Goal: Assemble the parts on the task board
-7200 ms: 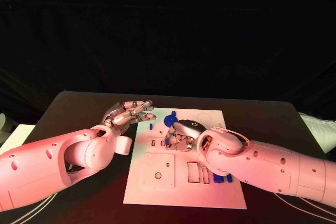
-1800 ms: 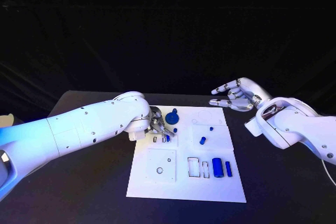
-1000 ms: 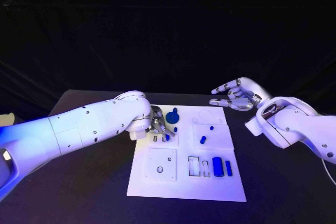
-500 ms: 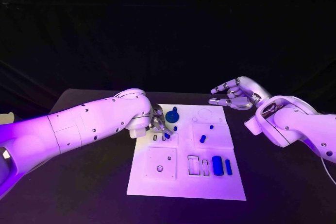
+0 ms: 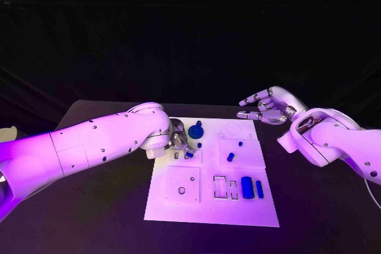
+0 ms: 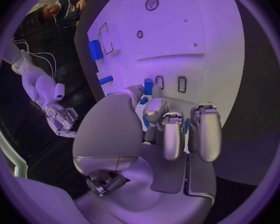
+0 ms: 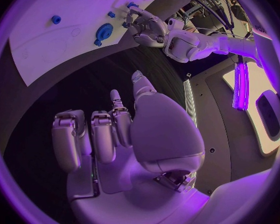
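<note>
The left hand [image 5: 179, 139] pinches what looks like a small blue part [image 6: 148, 87] above the task board [image 5: 210, 210] slots; it needs seating next. The right hand [image 5: 266, 108] hovers spread, holding nothing.

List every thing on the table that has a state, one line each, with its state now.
left hand: down on the task board's far left part, fingers curled around a small blue part
right hand: raised off the board's far right corner, fingers apart, holding nothing
task board: flat on the table
blue gear: on the board beside the left hand
two blue bars: lying side by side, untouched
</note>
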Tool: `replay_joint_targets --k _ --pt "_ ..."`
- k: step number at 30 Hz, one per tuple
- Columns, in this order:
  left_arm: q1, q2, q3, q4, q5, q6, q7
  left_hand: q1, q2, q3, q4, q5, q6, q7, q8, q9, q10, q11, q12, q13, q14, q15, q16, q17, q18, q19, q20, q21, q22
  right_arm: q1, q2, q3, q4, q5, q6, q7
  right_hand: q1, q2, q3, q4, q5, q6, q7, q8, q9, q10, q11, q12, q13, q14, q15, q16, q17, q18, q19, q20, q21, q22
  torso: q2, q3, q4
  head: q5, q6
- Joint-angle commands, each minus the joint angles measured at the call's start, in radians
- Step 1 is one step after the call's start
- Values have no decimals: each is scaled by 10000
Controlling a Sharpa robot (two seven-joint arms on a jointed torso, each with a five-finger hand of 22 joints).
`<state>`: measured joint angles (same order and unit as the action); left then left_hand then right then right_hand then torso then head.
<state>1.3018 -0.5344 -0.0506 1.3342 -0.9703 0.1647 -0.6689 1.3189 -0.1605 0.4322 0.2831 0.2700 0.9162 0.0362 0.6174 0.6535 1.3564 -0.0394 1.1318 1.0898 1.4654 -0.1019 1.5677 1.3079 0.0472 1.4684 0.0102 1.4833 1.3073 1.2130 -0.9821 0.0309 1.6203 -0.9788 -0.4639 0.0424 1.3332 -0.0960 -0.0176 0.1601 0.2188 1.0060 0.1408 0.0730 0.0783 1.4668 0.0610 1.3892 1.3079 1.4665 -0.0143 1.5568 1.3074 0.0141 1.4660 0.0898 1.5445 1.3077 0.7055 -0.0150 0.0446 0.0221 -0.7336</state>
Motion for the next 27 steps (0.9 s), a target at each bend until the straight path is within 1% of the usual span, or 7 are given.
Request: replay_joint_targets --k 1,7,10,17,21,23,27 --pt "-11 -123 9 215 44 -715 174 -86 -70 1807 -1727 77 83 -13 54 26 91 2 55 34 1054 49 31 2629 -164 531 20 46 1220 -3 5 0 -10 -52 87 48 -1 129 -77 8 66 44 -5 68 13 247 -57 10 1679 960 -22 -63 2279 1 733 5 -54 2058 -4 -5 4 10 -17" --pt "-45 -323 11 464 3 -1052 188 -179 -192 2008 -1887 213 136 -12 46 70 155 -5 109 97 1054 42 31 2629 -181 564 12 94 1306 -4 1 -2 -20 -51 81 55 -1 129 -77 8 66 44 -5 68 13 247 -57 10 1679 960 -22 -63 2279 1 733 5 -54 2058 -7 1 6 25 -13" --pt "-75 -399 9 568 -151 -1162 185 -225 -252 2082 -1962 296 166 -11 40 88 188 -8 139 132 1054 39 31 2629 -192 583 9 124 1358 -6 1 -2 -22 -51 81 62 -1 129 -77 8 66 44 -5 68 13 247 -57 10 1679 960 -22 -63 2279 1 733 5 -54 2058 -8 -5 4 32 -13" --pt "-138 -477 -5 679 -709 -1243 132 -260 -290 2143 -2022 354 200 -13 35 103 222 -12 170 165 1054 35 31 2629 -209 613 5 170 1439 -7 -12 -4 -19 -48 80 68 3 146 -93 9 85 48 -8 67 13 247 -60 9 1678 959 -27 -65 2276 2 731 0 -57 2053 -2 -5 9 69 -49" --pt "-166 -479 -18 685 -914 -1106 86 -275 -298 2168 -2042 376 214 -14 34 109 236 -14 181 176 1054 33 31 2629 -213 620 4 182 1459 -8 -15 -4 -17 -23 85 71 3 146 -93 9 85 48 -8 67 13 247 -60 9 1678 959 -27 -65 2276 2 731 0 -57 2053 -3 -3 -2 87 -57" --pt "-175 -483 -23 685 -1003 -928 54 -276 -298 2169 -2043 377 215 -14 34 109 236 -14 182 176 1054 33 31 2629 -214 621 4 182 1459 -8 -17 -4 -16 -4 92 72 3 146 -93 9 85 48 -8 67 13 247 -60 9 1678 959 -27 -65 2276 2 731 0 -57 2053 3 -7 -9 94 -43" --pt "-187 -493 -32 665 -1111 -545 -3 -296 -307 2203 -2068 415 226 -14 30 116 232 -15 155 147 1054 31 31 2629 -219 630 2 198 1487 -8 -20 -4 -18 15 97 75 3 146 -93 9 85 48 -8 67 13 247 -60 9 1678 959 -27 -65 2276 2 731 0 -57 2053 2 -4 -13 120 -57"
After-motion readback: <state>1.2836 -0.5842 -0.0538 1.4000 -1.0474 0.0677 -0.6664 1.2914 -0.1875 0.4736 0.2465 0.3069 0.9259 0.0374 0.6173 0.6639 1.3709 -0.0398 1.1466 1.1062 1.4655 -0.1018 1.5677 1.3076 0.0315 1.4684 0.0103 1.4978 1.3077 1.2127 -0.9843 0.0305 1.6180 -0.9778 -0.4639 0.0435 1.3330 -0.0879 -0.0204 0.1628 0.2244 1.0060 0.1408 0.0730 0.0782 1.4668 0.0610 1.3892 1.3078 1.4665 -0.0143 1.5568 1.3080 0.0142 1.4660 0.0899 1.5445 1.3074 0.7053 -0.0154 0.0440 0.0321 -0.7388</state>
